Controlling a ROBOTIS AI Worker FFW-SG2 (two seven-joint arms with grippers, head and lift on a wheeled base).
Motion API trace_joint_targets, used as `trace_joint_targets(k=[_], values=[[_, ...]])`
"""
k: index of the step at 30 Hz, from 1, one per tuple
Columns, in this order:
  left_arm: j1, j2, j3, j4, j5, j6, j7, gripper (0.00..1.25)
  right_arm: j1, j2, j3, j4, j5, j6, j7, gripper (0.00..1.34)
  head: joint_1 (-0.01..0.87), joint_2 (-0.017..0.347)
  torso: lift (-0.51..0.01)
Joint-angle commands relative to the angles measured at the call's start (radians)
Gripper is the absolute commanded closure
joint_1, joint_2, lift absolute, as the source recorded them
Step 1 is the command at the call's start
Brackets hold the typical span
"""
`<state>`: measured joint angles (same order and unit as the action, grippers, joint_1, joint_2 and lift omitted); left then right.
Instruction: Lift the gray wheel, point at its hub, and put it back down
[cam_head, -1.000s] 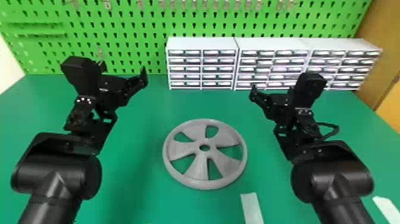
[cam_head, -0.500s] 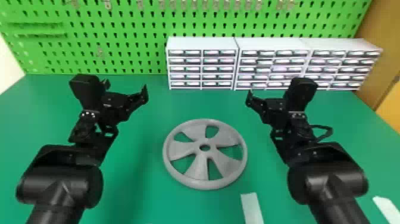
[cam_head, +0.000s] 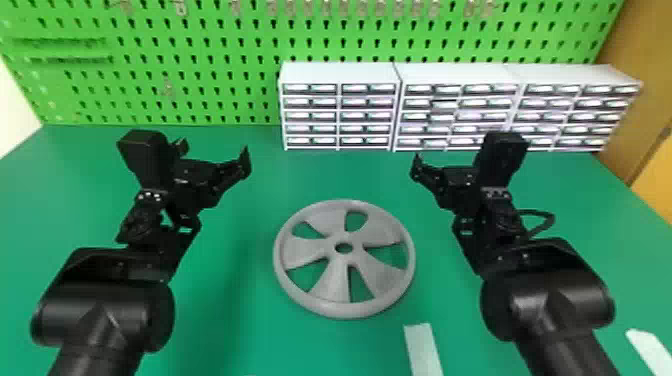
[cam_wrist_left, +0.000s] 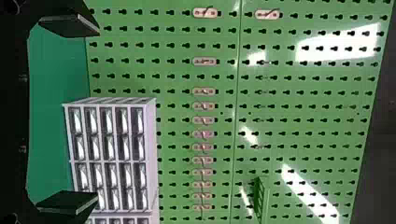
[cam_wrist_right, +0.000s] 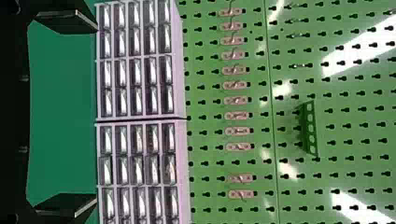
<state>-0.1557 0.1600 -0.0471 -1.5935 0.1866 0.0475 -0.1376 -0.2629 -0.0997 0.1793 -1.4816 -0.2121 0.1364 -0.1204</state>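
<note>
Well, with left tool (cam_wrist_left: 98, 114) and right tool (cam_wrist_right: 96, 114) open, we judge the wheel (cam_head: 343, 261) stiff, fairly light, best held across its rim (cam_head: 279, 260).

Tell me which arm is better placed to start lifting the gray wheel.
Right, by a small margin. In the head view, the right end effector looks nearer the gray wheel than the left end effector. Both are open and empty, so the left could probably serve.

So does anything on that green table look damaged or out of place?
Nothing stands out: the gray wheel lies flat with its rim unbroken, and the white drawer cabinets stand upright in a row.
</note>
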Motion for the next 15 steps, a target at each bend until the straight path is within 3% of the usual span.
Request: trace_joint_targets(k=[1,15], values=[[-0.007,-0.002,0.001,-0.006,0.01,-0.003,0.0,0.06,-0.01,-0.003,0.0,0.0,0.004,0.0,0.001,0.03,0.692,0.048,-0.088],[-0.041,-0.019,-0.014,-0.025,-0.104,-0.003,0.0,0.06,-0.018,-0.009,-0.001,0.001,0.007,-0.012,0.001,0.03,0.692,0.048,-0.088]])
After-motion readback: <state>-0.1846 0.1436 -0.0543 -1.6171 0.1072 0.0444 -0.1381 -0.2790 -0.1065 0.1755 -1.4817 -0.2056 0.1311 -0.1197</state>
